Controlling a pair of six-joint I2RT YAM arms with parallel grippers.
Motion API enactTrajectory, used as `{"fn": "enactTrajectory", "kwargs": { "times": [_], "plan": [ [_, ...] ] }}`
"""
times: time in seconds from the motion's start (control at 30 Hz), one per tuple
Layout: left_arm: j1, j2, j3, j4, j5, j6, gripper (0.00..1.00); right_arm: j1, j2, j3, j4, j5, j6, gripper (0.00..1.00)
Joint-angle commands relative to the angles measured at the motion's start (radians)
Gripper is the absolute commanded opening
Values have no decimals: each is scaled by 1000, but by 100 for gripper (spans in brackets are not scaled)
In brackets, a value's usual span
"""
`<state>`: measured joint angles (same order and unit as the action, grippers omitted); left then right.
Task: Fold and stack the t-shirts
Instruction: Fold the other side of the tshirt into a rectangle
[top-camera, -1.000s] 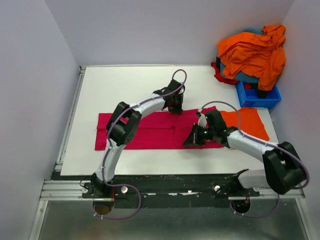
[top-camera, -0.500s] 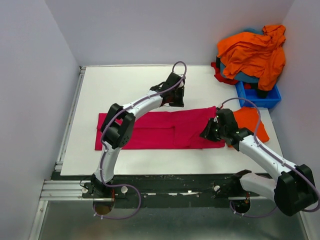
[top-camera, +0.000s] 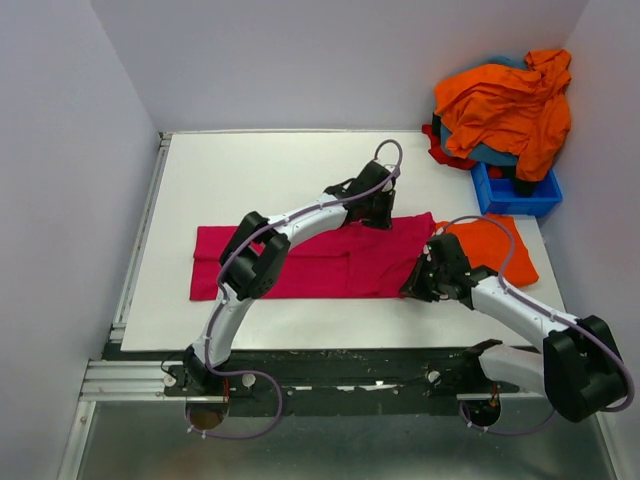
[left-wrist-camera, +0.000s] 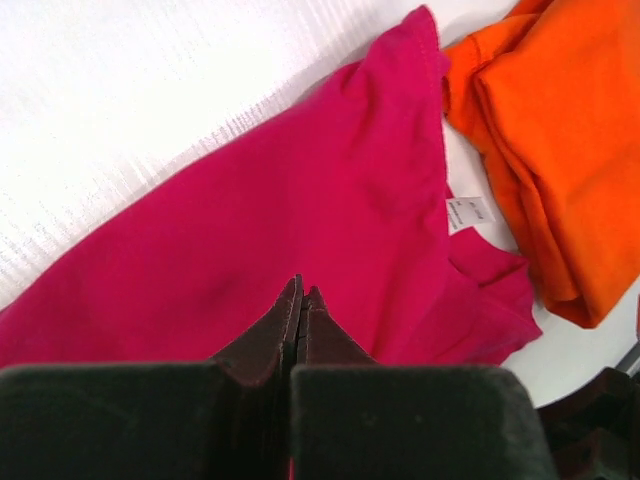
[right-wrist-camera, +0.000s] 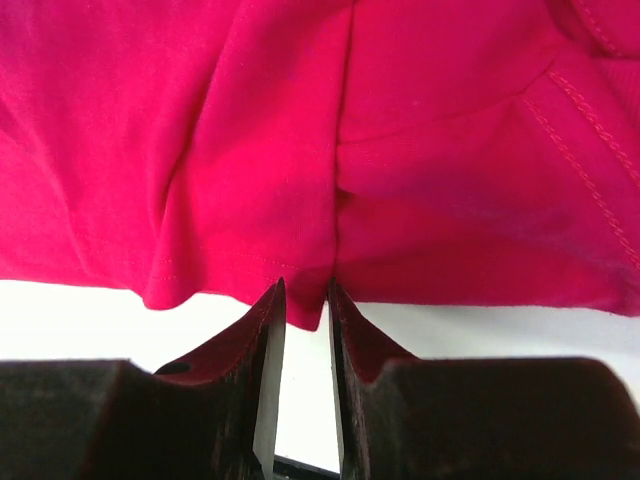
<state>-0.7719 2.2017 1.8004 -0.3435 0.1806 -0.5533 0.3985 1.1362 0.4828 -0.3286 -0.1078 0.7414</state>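
Observation:
A magenta-pink t-shirt (top-camera: 300, 265) lies flat across the table, its right end next to a folded orange t-shirt (top-camera: 495, 245). My left gripper (top-camera: 378, 212) is at the shirt's far edge, shut on nothing just above the magenta cloth (left-wrist-camera: 300, 180), tips (left-wrist-camera: 301, 290) pressed together. A white neck label (left-wrist-camera: 470, 213) and the orange t-shirt (left-wrist-camera: 560, 130) show beyond it. My right gripper (top-camera: 413, 287) is at the shirt's near right edge. Its jaws (right-wrist-camera: 303, 290) stand a narrow gap apart, about to close on a tab of the magenta hem (right-wrist-camera: 250, 130).
A blue bin (top-camera: 515, 195) stands at the back right, heaped with orange t-shirts (top-camera: 510, 100) over teal (top-camera: 490, 155) and red (top-camera: 445, 150) cloth. White walls close in the table on the left, back and right.
My left gripper has moved right along the shirt's far edge. My right gripper has moved right, then down, and the shirt's right end now lies spread out further right.

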Motion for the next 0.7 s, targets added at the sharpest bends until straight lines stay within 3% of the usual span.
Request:
{"fn": "enactTrajectory", "kwargs": {
  "times": [0.0, 0.1, 0.23, 0.4, 0.67],
  "plan": [
    [6, 64, 48, 5, 26, -7, 0, 0, 40, -3, 42, -24, 13, 31],
    [6, 82, 59, -3, 23, -4, 0, 0, 46, -9, 43, -38, 22, 29],
    [6, 108, 79, -9, 28, 0, 0, 0, 7, -27, 37, -46, 42, 12],
    [6, 135, 93, -18, 25, 0, 0, 0, -76, -16, -47, -23, 42, 1],
    [6, 161, 112, -18, 31, -4, 0, 0, -141, -7, -210, 20, 133, 1]
  ]
}}
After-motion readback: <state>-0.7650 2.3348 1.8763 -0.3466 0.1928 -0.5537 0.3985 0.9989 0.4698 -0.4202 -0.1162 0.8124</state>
